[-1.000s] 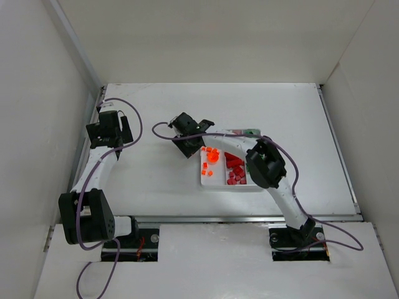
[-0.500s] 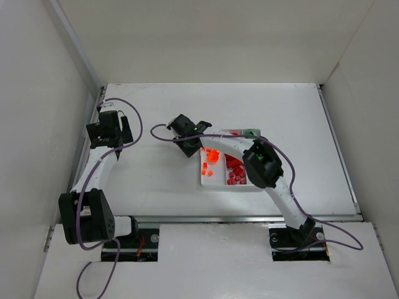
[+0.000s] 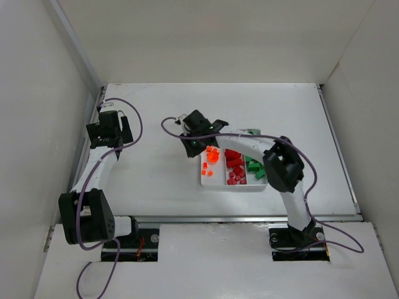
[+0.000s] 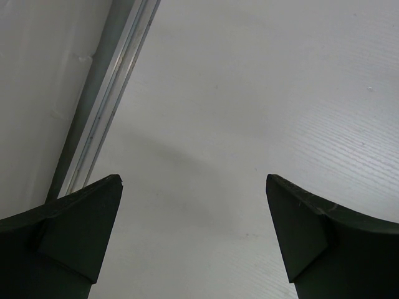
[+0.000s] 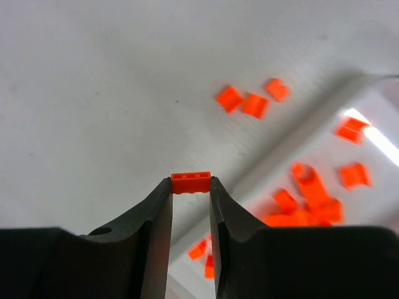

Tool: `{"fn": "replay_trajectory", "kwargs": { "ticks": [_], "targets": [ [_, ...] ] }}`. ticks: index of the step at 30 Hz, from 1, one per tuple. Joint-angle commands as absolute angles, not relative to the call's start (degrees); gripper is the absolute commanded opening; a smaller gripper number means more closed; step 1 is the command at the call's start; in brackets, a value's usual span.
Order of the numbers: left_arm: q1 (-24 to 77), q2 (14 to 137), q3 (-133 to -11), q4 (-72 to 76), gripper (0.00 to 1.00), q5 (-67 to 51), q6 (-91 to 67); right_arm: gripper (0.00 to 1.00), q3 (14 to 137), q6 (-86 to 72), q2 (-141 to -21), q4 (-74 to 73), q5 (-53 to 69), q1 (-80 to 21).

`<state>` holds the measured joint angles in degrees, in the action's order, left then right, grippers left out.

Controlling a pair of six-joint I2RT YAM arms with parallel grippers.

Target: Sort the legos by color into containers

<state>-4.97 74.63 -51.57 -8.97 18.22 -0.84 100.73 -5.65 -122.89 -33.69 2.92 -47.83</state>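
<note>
My right fingers point(image 5: 156, 224) are drawn in narrow, pinching one orange lego point(image 5: 191, 182) by its ends over the white surface point(image 5: 93, 93), just beside the left edge of the tray point(image 3: 230, 188); three loose orange legos point(image 5: 254, 104) lie on the surface nearby; inside the tray, orange pieces point(image 3: 211, 156) sit in the left compartment, red point(image 3: 234, 167) in the middle, green point(image 3: 254, 167) in the right; my left fingers point(image 4: 75, 230) stand wide apart, well away at the far left.

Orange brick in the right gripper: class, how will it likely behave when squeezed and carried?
Probably stiff: the orange brick shows straight edges pinched by the right gripper. Likely light, being tiny beside the fingers. Flat-sided, so unlikely to roll; held at the very tips, it could slip.
</note>
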Motion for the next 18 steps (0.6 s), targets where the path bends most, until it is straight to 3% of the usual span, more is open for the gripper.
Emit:
{"fn": "replay_trajectory", "kwargs": {
  "ticks": [1,4,12,18],
  "targets": [
    [-5.19,74.27,-52.56,-8.09,1.0,18.72,-0.53,0.09,95.3,-13.61,-111.2,-21.71,6.07,-41.32],
    [-5.19,74.27,-52.56,-8.09,1.0,18.11,-0.53,0.09,93.96,-15.91,-110.65,-25.2,0.38,-38.16],
    [-5.19,74.79,-52.56,-8.61,0.99,14.68,0.61,0.11,90.53,-16.44,-113.03,-27.33,0.35,-34.72],
    [-5.19,74.79,-53.09,-9.14,0.99,12.74,0.62,0.22,91.14,-16.44,-114.17,-27.33,0.27,-34.72]
  ]
}}
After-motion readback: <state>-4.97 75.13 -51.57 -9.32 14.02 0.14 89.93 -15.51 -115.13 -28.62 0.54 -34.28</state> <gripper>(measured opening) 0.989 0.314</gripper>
